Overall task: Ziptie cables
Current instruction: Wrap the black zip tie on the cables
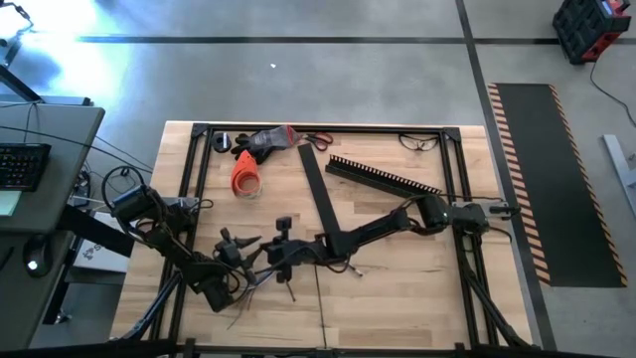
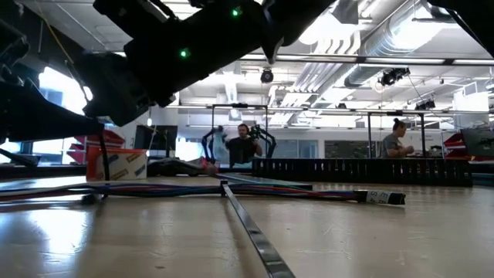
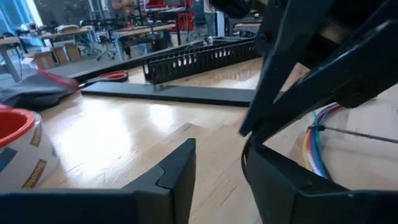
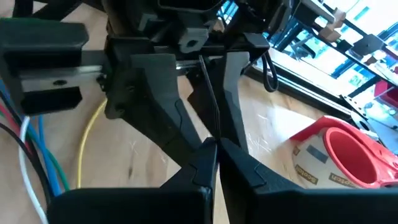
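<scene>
The cables lie along the table as a bunch of coloured wires, with splayed ends near the front. My left gripper is open and low over the table at the centre left, with the tie from my right gripper reaching between its fingers. My right gripper reaches in from the right, facing the left one, and is shut on a thin black zip tie. A thin tie also crosses the wires. My right gripper pinches the thin black zip tie between its two fingertips. The fingers come from the table's right, slanting a little downward. From the tips the tie runs straight on toward the open left gripper; its far end is hidden among that gripper's parts.
A red-cored tape roll stands at the far left. Behind the grippers are a flat black strip and a comb-toothed channel. Scissors and glasses lie at the far edge. A thin strip runs toward the near edge.
</scene>
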